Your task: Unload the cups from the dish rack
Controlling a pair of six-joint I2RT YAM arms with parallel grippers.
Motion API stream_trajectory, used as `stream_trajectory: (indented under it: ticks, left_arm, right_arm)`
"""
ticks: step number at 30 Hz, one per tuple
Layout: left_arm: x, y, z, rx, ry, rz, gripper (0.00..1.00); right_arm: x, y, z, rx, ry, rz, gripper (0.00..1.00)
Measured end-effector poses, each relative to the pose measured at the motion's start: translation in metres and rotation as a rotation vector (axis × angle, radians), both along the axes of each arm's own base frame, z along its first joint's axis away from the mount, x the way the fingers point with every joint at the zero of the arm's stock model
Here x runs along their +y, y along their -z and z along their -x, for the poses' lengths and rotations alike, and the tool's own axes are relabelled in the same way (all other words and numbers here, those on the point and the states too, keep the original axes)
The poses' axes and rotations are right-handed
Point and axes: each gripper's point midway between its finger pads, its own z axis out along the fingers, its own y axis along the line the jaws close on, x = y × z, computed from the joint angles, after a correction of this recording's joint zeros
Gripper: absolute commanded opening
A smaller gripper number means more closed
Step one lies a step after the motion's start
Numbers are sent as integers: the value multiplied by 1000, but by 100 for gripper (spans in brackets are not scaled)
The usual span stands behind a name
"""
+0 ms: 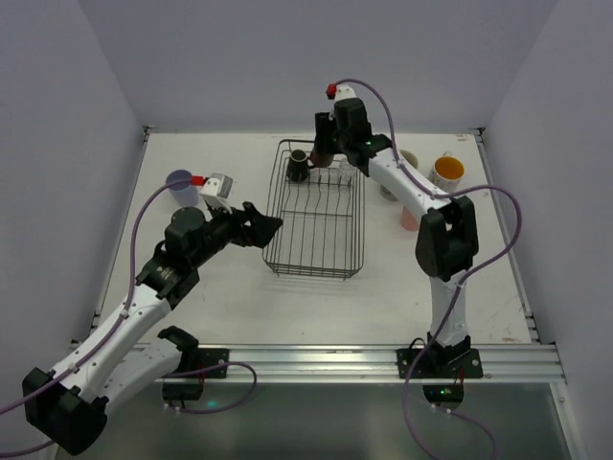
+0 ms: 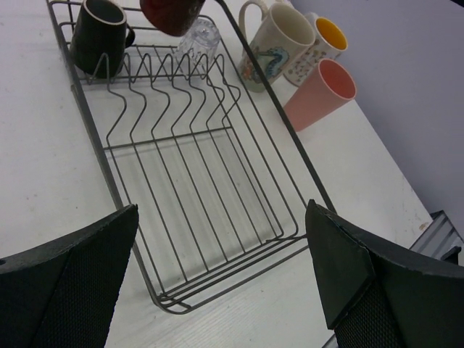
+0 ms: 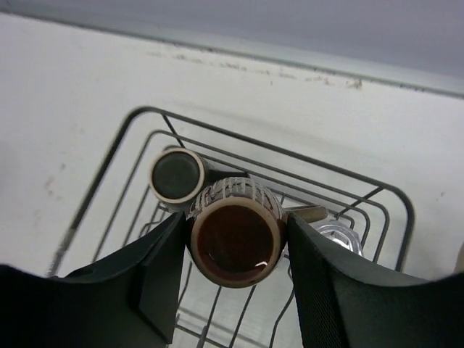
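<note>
The black wire dish rack (image 1: pixel 316 251) lies mid-table. My right gripper (image 3: pixel 235 239) is shut on the brown mug (image 3: pixel 235 235) and holds it over the rack's far end; the mug also shows in the left wrist view (image 2: pixel 170 14). A black mug (image 1: pixel 300 165) and a clear glass (image 2: pixel 197 38) sit in the rack's far end. My left gripper (image 1: pixel 263 228) is open and empty at the rack's near left side. The cream printed mug (image 2: pixel 272 51), orange-lined tumbler (image 1: pixel 447 171) and pink tumbler (image 2: pixel 322 93) stand on the table right of the rack. The lavender tumbler (image 1: pixel 182 187) stands at the left.
Grey walls close the table on three sides. A metal rail (image 1: pixel 383 362) runs along the near edge. The right arm (image 1: pixel 445 240) reaches over the cups standing right of the rack.
</note>
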Motion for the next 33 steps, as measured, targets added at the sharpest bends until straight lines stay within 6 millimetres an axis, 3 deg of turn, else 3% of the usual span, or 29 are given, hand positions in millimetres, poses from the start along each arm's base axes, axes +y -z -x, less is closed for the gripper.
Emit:
stream_trajectory:
  ticks: [5,7,10,15,20,23,26,33]
  left_arm:
    - [-12,-16,-4,-16,38,50,100]
    - [-20,-24,-6,-16,66,81,100]
    - [-32,-36,-8,-21,112,127,100]
    - [-47,-49,-8,-31,182,198,98]
    - [-60,-59,-6,-32,245,265,95]
    - [-64,-67,-4,-39,272,302,92]
    - [-66,-77,-1,-63,296,332,83]
    - [-72,-89,1,-88,337,381,72]
  right_arm:
    - [-9,-91,31,-153,-12,-134,14]
    - [-14,-114,53,-193,-25,-199,14]
    - [-19,-133,96,-219,-65,-327,14]
    - [-10,-138,162,-178,-197,-568,14]
    - [7,-136,203,-98,-322,-781,14]
    - [13,-133,218,-52,-370,-860,15]
    - [18,-134,228,-12,-411,-925,15]
    - [29,-145,240,17,-487,-1043,16]
